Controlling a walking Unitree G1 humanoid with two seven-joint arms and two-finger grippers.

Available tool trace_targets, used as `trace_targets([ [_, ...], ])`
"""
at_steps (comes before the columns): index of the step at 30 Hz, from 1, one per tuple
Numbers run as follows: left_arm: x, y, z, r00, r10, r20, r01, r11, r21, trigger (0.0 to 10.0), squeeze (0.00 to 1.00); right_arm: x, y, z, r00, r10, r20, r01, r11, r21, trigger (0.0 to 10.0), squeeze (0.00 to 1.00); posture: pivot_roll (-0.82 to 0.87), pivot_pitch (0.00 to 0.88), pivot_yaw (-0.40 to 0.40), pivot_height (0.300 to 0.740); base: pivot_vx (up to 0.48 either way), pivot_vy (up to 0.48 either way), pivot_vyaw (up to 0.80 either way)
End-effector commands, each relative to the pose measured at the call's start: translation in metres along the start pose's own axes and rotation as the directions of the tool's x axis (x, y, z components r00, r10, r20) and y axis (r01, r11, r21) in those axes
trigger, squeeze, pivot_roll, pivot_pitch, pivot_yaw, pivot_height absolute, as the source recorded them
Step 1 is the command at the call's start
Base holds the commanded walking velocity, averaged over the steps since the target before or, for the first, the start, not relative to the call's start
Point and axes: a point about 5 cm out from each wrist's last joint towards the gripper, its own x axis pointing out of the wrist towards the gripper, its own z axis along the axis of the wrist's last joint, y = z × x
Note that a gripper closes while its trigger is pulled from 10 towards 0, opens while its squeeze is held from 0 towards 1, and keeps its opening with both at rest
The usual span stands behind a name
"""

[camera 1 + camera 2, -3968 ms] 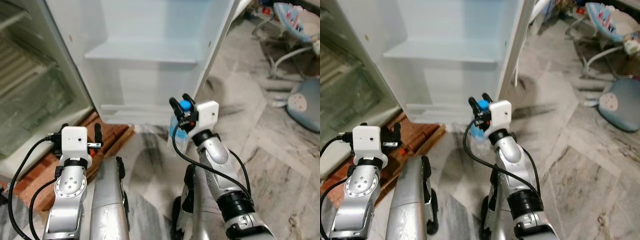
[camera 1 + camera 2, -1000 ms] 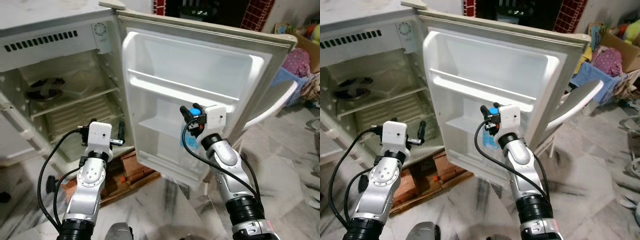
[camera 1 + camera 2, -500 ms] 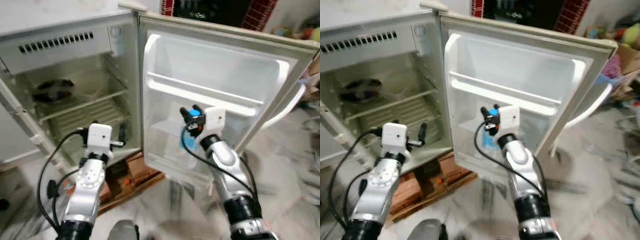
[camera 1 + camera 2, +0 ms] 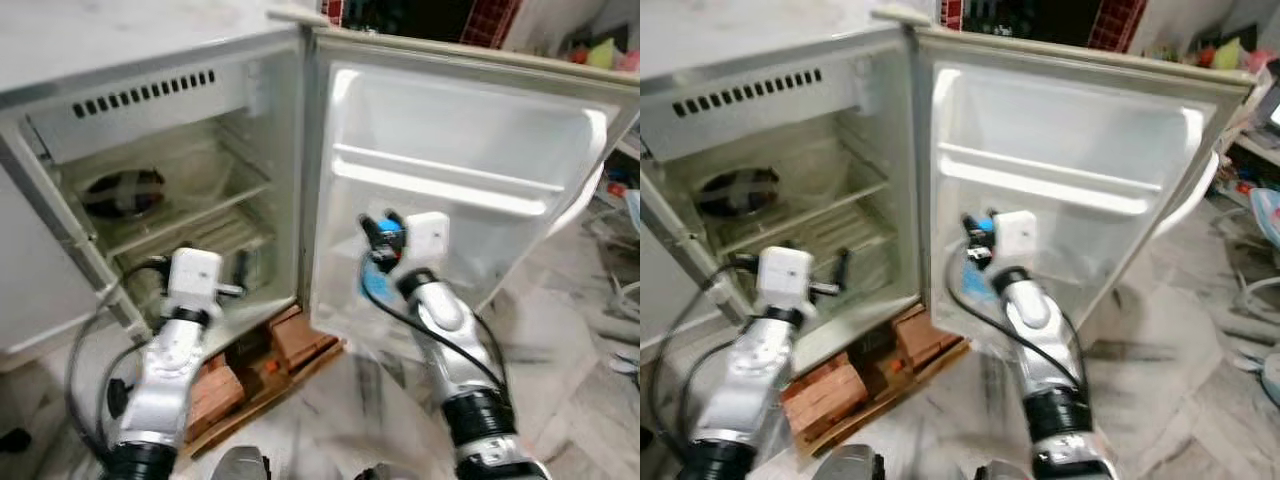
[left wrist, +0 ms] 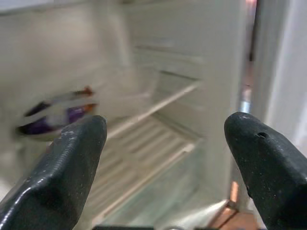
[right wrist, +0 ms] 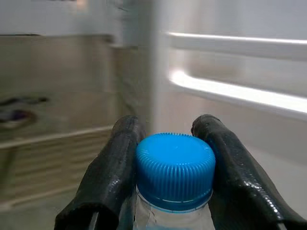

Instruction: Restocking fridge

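Right gripper [image 6: 168, 177] clenched on neck of clear plastic bottle with blue ribbed cap [image 6: 174, 164], fingers either side of cap; bottle hangs upright below, carried ready for shelving. Left gripper [image 5: 165, 158] released, fingers wide apart, empty. Beyond: open white fridge door [image 4: 470, 150], rail near its middle; farther left, wire-shelved compartment [image 4: 170, 215].

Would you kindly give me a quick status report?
Right gripper shut on blue-capped bottle, raised before open fridge door. Left gripper open, facing fridge shelves. Nothing blocking.
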Motion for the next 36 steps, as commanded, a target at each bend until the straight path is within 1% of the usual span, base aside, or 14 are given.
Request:
trace_targets([
  [1,0.0007,-0.0113,0.0037,0.999,-0.036,0.011,0.036,0.999,-0.013,10.0,0.00,-0.0019,-0.0160,0.0035,0.998,-0.056,0.008,0.056,0.998,-0.026,10.0,0.00,0.13,0.000,-0.016,0.740,0.000,0.000,-0.80],
  [10,-0.0012,-0.0140,0.0032,0.998,-0.054,0.020,0.055,0.998,-0.013,10.0,0.00,-0.0019,-0.0165,0.0028,0.998,-0.062,0.007,0.062,0.998,-0.032,10.0,0.00,0.13,0.000,-0.016,0.740,0.000,0.434,-0.80],
  [15,-0.0010,-0.0136,0.0044,0.998,-0.053,0.025,0.053,0.999,-0.002,10.0,0.00,-0.0014,-0.0162,0.0029,0.998,-0.068,0.009,0.068,0.997,-0.033,10.0,0.00,0.13,0.000,-0.016,0.740,0.000,0.000,-0.54],
  [21,-0.0015,-0.0145,0.0055,0.998,-0.058,0.033,0.058,0.998,-0.001,10.0,0.00,-0.0016,-0.0166,0.0028,0.997,-0.071,0.008,0.071,0.997,-0.035,10.0,0.00,0.13,0.000,-0.015,0.740,0.000,0.000,0.00],
  [23,-0.0018,-0.0154,0.0060,0.997,-0.064,0.042,0.064,0.998,-0.016,10.0,0.00,-0.0016,-0.0168,0.0023,0.997,-0.074,0.003,0.074,0.997,-0.034,10.0,0.00,0.13,0.000,-0.015,0.740,0.000,0.000,-0.58],
  [25,-0.0025,-0.0148,0.0071,0.997,-0.050,0.051,0.051,0.999,-0.006,10.0,0.00,-0.0019,-0.0169,0.0020,0.997,-0.076,0.001,0.076,0.997,-0.034,10.0,0.00,0.12,0.000,-0.013,0.740,0.000,0.000,-0.80],
  [26,-0.0028,-0.0145,0.0079,0.997,-0.044,0.070,0.044,0.999,0.005,10.0,0.00,-0.0021,-0.0166,0.0020,0.997,-0.075,0.002,0.075,0.997,-0.035,10.0,0.00,0.12,0.000,-0.015,0.740,0.000,0.259,-0.80],
  [31,-0.0036,-0.0155,0.0070,0.995,-0.057,0.077,0.058,0.998,-0.018,10.0,0.00,-0.0035,-0.0173,0.0014,0.997,-0.076,0.000,0.076,0.996,-0.039,10.0,0.00,0.12,0.000,-0.016,0.740,0.049,0.397,-0.80],
  [36,-0.0059,-0.0144,0.0051,0.996,-0.060,0.068,0.061,0.998,-0.013,10.0,0.00,-0.0097,-0.0207,-0.0015,0.996,-0.090,-0.013,0.089,0.995,-0.047,10.0,0.00,0.12,0.000,-0.016,0.740,0.000,0.000,-0.44],
])
